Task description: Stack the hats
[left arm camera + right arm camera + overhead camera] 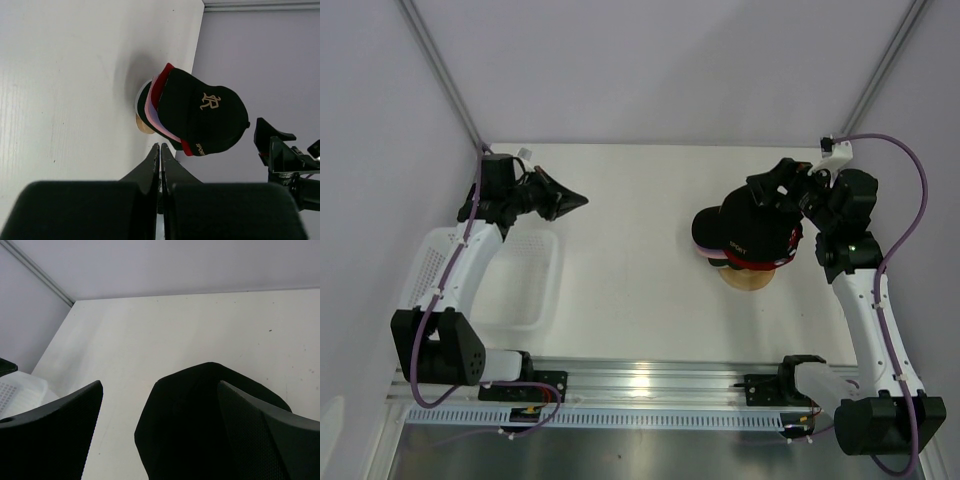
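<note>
Hats sat stacked on stand, right side of counter. We saw right end effector wide over them, left end effector pinched empty near basket rim; open counter between.

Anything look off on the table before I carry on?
Nothing stands out. The hats sit nested in one stack on the wooden stand, brims slightly fanned, none lying loose. The white basket sits upright at the left.

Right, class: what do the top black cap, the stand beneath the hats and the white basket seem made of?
Top black cap: soft fabric, matte, with embroidered-looking gold lettering.
Stand: probably wood, pale tan, smooth.
White basket: mesh walls, likely plastic or coated wire; cannot tell which.
</note>
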`<state>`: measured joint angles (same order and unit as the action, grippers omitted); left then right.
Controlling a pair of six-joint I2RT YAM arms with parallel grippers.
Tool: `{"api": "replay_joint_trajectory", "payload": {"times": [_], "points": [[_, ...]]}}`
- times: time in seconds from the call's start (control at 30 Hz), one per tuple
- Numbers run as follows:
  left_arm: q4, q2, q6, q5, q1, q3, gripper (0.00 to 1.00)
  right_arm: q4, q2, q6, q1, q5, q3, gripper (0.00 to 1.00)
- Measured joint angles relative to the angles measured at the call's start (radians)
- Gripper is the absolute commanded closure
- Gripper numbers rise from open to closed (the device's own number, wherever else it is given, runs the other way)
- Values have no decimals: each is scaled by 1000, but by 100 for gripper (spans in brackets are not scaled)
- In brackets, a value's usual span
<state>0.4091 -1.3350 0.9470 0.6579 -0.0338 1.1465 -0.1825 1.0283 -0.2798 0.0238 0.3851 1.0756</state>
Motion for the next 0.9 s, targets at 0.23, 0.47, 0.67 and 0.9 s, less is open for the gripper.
{"api": "replay_joint_trajectory", "payload": {"times": [0.23,0.47,0.67,0.9], "points": [[109,-13,42,-9,1,42,99,0,0,-10,0,-26,-3,0],[173,-13,64,-27,2,41,99,-9,0,-26,0,-67,-4,1],[185,-13,74,-35,2,41,99,-28,0,-38,0,-93,-4,0],[184,-11,74,-37,2,41,99,-36,-6,-46,1,-111,-4,0]]}}
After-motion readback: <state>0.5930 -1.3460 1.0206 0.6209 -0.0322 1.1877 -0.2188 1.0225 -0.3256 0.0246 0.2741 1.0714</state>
